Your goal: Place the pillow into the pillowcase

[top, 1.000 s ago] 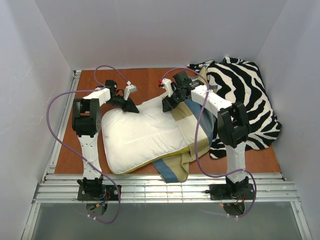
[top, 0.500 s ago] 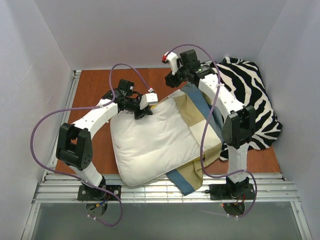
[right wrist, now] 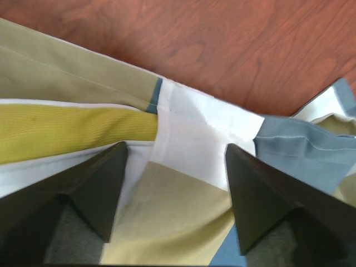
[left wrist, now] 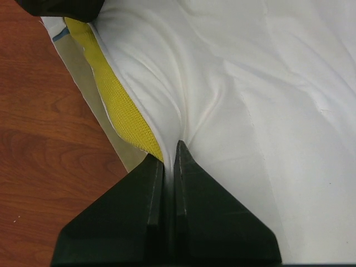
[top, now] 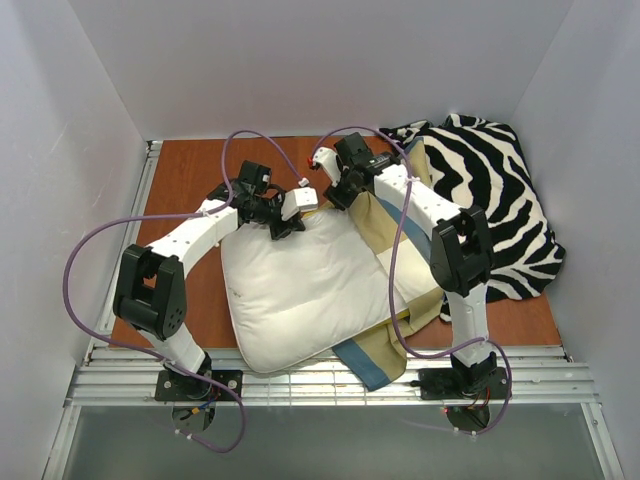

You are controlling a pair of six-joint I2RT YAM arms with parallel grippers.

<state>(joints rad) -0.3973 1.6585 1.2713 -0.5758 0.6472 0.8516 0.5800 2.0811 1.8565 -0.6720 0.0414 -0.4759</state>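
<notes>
Now left pincer (left wrist: 169, 153) clamped on pillow (left wrist: 250, 111) edge, right pincer (right wrist: 176, 147) apart over pillowcase (right wrist: 189, 211) hem.

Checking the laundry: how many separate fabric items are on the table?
3: the white pillow in the middle, the checked pillowcase under its right side, the zebra cloth at the far right. Others may be hidden.

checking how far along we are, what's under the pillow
The pillowcase shows from under the pillow at its near corner, and as a tan strip below its yellow edge at the far side. The pillow covers the rest, so how far it reaches underneath cannot be seen.
</notes>
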